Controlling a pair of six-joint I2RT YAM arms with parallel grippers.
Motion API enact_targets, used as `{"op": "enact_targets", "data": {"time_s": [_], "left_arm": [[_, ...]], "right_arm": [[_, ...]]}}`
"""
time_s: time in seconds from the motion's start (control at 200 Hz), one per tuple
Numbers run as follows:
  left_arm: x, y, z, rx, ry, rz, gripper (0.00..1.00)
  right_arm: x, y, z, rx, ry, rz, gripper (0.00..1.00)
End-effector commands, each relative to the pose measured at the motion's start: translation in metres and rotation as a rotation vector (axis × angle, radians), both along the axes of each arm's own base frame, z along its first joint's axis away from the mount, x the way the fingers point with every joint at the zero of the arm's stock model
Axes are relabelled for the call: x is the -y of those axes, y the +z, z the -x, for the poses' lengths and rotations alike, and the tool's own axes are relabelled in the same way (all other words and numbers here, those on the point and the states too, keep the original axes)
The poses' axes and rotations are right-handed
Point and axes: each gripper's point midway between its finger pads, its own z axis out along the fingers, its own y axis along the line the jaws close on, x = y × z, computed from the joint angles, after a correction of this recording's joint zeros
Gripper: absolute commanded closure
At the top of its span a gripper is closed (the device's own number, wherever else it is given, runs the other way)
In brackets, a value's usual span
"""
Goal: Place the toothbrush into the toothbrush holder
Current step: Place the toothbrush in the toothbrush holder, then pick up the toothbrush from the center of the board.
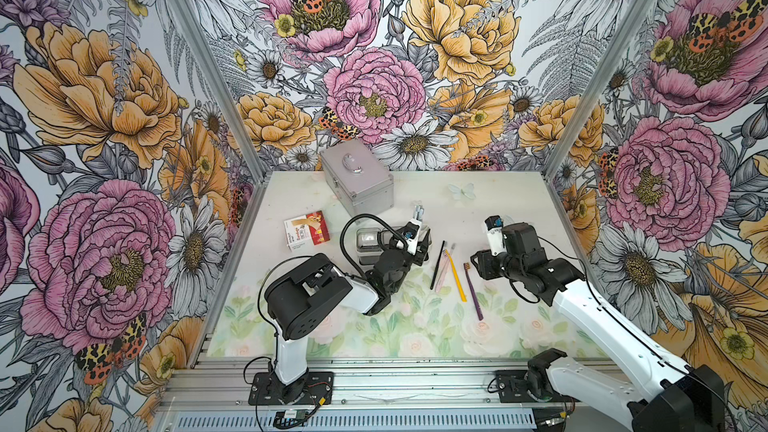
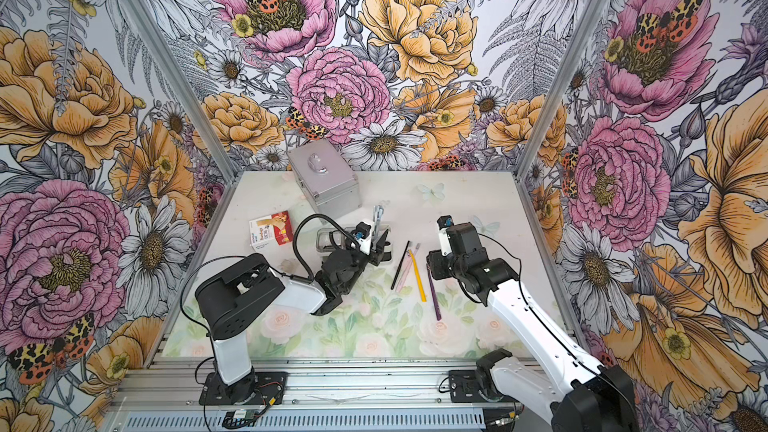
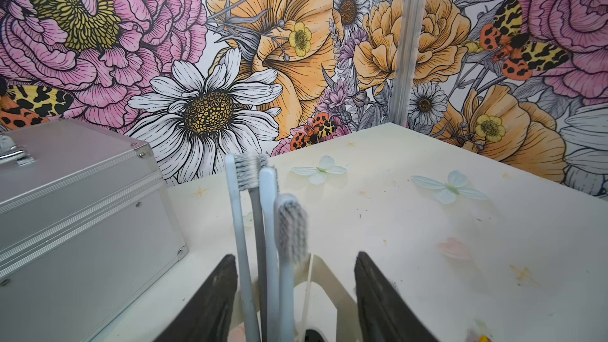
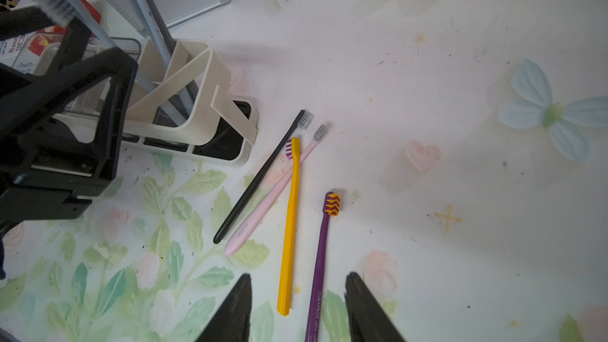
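The toothbrush holder (image 1: 368, 243) (image 4: 210, 87) is a white rack on a dark base, standing mid-table. Several grey and pale blue toothbrushes (image 3: 238, 218) (image 1: 417, 213) stand upright in its white slotted compartment (image 3: 324, 278). My left gripper (image 3: 295, 254) (image 1: 420, 245) is open around them, with its fingers apart from the handles. Several more toothbrushes lie flat to the right of the holder: black (image 4: 260, 176), pink (image 4: 263, 208), yellow (image 4: 291, 225) and purple (image 4: 324, 251). My right gripper (image 4: 299, 275) (image 1: 476, 265) hovers open above the yellow and purple handles and holds nothing.
A silver metal case (image 1: 357, 176) (image 3: 75, 212) stands behind the holder at the back. A red and white bandage box (image 1: 306, 230) lies to the holder's left. Floral walls close in the table on three sides.
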Motion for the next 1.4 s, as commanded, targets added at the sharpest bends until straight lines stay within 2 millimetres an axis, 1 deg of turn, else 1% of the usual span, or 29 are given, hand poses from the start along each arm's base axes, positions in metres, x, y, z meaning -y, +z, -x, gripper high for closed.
{"op": "enact_targets", "data": {"time_s": [0.0, 0.035, 0.05, 0.08, 0.255, 0.31, 0.475, 0.56, 0.635, 0.735, 0.811, 0.831, 0.951, 1.031, 1.151, 1.291, 1.396], "left_arm": [[0.004, 0.028, 0.008, 0.061, -0.022, 0.031, 0.39], [0.006, 0.029, 0.009, 0.064, -0.033, 0.027, 0.39], [0.005, 0.044, 0.011, 0.085, -0.036, 0.050, 0.39], [0.007, 0.053, 0.014, 0.096, -0.046, 0.054, 0.39], [0.012, 0.086, 0.025, 0.144, -0.069, 0.054, 0.36], [0.013, 0.093, 0.029, 0.150, -0.075, 0.060, 0.36], [0.016, 0.110, 0.038, 0.125, -0.078, 0.047, 0.36], [0.021, 0.114, 0.043, 0.072, -0.092, 0.025, 0.36], [0.026, 0.119, 0.053, 0.028, -0.131, 0.019, 0.36], [0.023, 0.125, 0.063, -0.049, -0.157, 0.044, 0.34], [0.017, 0.122, 0.068, -0.130, -0.161, 0.025, 0.33], [0.014, 0.125, 0.069, -0.142, -0.158, 0.029, 0.33], [-0.003, 0.124, 0.071, -0.233, -0.143, 0.043, 0.31], [-0.013, 0.118, 0.069, -0.283, -0.143, 0.071, 0.31], [-0.025, 0.104, 0.061, -0.325, -0.108, 0.093, 0.31], [-0.032, 0.092, 0.054, -0.349, -0.079, 0.095, 0.31], [-0.031, 0.084, 0.051, -0.365, -0.074, 0.087, 0.31]], "right_arm": [[0.004, -0.005, -0.001, -0.013, -0.019, 0.010, 0.52], [0.004, -0.006, -0.001, -0.017, -0.020, 0.012, 0.51], [0.003, -0.007, -0.001, -0.020, -0.020, 0.011, 0.51], [0.003, -0.008, -0.001, -0.025, -0.020, 0.010, 0.51], [0.000, -0.012, -0.004, -0.046, -0.012, 0.008, 0.51], [-0.001, -0.013, -0.005, -0.052, -0.011, 0.009, 0.52], [-0.007, -0.021, -0.010, -0.090, -0.005, 0.002, 0.57], [-0.012, -0.030, -0.013, -0.130, 0.003, 0.001, 0.59], [-0.016, -0.040, -0.014, -0.164, 0.014, 0.013, 0.60], [-0.019, -0.054, -0.018, -0.201, 0.020, 0.035, 0.61], [-0.024, -0.064, -0.020, -0.229, 0.030, 0.046, 0.62], [-0.026, -0.065, -0.021, -0.232, 0.035, 0.048, 0.62], [-0.035, -0.075, -0.025, -0.250, 0.050, 0.080, 0.63], [-0.037, -0.080, -0.028, -0.247, 0.045, 0.130, 0.64], [-0.045, -0.091, -0.030, -0.270, 0.058, 0.158, 0.66], [-0.048, -0.103, -0.030, -0.294, 0.062, 0.194, 0.66], [-0.045, -0.109, -0.031, -0.303, 0.050, 0.215, 0.67]]}}
